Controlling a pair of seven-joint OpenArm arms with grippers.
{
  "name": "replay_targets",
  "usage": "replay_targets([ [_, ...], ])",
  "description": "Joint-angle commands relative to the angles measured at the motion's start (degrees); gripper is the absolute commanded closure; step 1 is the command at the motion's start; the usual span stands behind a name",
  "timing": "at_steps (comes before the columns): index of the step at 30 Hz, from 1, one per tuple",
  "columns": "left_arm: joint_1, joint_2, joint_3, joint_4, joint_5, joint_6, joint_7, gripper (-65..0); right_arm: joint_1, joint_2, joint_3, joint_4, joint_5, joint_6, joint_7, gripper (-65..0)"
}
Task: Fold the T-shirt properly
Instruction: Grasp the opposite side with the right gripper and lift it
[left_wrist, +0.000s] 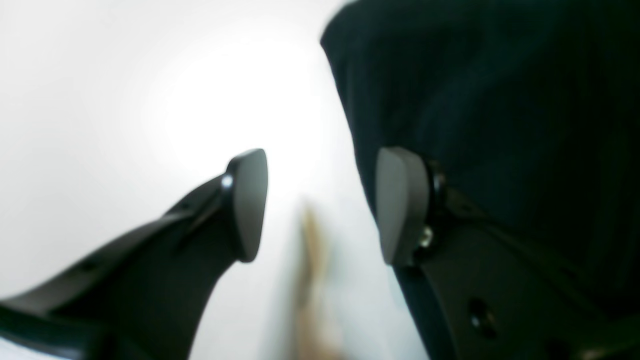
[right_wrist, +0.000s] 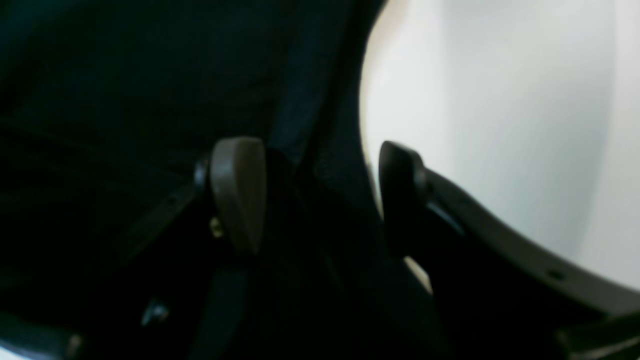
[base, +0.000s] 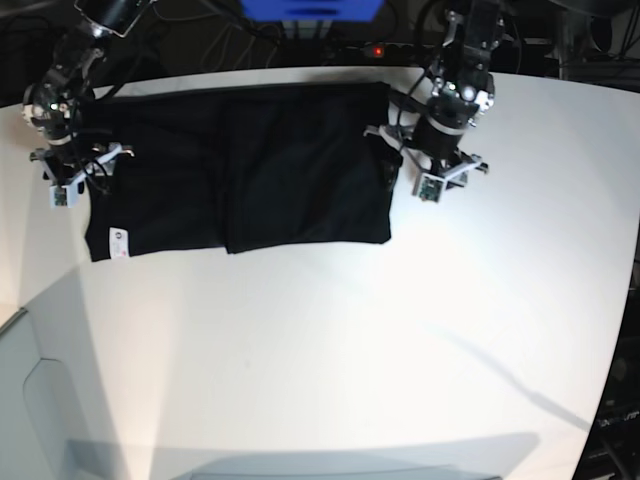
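The black T-shirt lies along the counter's far edge, both hands wide: left hand, right hand.

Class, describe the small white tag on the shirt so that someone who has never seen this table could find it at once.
Start at the white table, then the black T-shirt spread along its far side. Follow the shirt's near edge to the corner below the right gripper. The tag is the only white patch on the dark cloth.

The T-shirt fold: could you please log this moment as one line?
T-shirt: flat band on table | left gripper: open at its edge | right gripper: open, straddling opposite edge | white tag: showing
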Motion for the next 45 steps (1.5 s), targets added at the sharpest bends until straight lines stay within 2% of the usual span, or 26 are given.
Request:
replay_targets([
  [1,-0.83,0.06,0.07,-0.46,-0.13,0.13,-1.1,-33.4,-0.06,0.28,-0.26,-0.91,-2.0,0.93,-2.6,-36.5],
  [4,-2.15,1.82,-0.37,-3.98,-0.13,0.13,-1.1,-33.4,-0.24,0.36,-0.26,-2.32,-1.91,0.93,-2.6,-35.1],
  [6,-2.24,1.82,-0.46,-4.94,-0.13,0.13,-1.1,-33.4,-0.24,0.36,-0.26,-3.02,-1.91,0.93,-2.6,-30.8],
  [13,-2.24,1.73,-0.46,-5.56,-0.13,0.13,-1.1,-33.4,0.11,0.36,-0.26,-3.46,-1.91,0.93,-2.95,-1.0],
  [14,-2.24,1.64,-0.46,-5.56,-0.13,0.13,-1.1,-33.4,0.11,0.36,-0.26,-3.38,-1.91,0.93,-2.95,0.0],
  [19,-2.94,1.55,-1.51,-5.47,-0.13,0.13,-1.1,-33.4,0.02,0.45,-0.09,-2.76,-1.91,0.93,-2.6,0.0],
  [24,-2.86,2.17,-4.59,-5.03,-0.13,0.13,-1.1,-33.4,-0.59,-0.43,0.18,6.29,-1.65,0.93,-2.51,0.0],
  [28,-2.94,2.17,-4.68,-5.03,-0.13,0.13,-1.1,-33.4,-1.21,-3.68,0.18,15.79,-1.65,0.93,-3.04,0.0],
  [33,-3.47,2.17,-4.68,-5.21,-0.13,0.13,-1.1,-33.4,-2.53,-9.22,-0.61,26.07,-1.65,0.93,-3.13,0.0],
  [37,-4.18,2.17,-4.68,-5.56,-0.13,0.13,-1.1,-33.4,-4.55,-12.47,-4.74,29.77,-1.65,0.93,-3.13,0.0],
  [40,-4.35,2.17,-4.68,-5.56,-0.13,0.13,-1.1,-33.4,-6.57,-12.74,-9.49,29.77,-1.65,0.93,-3.13,0.0],
  [45,-6.11,2.17,-4.59,-5.56,-0.13,0.13,-0.57,-33.4,-9.56,-12.74,-24.26,30.03,-1.65,0.93,-2.51,0.0],
])
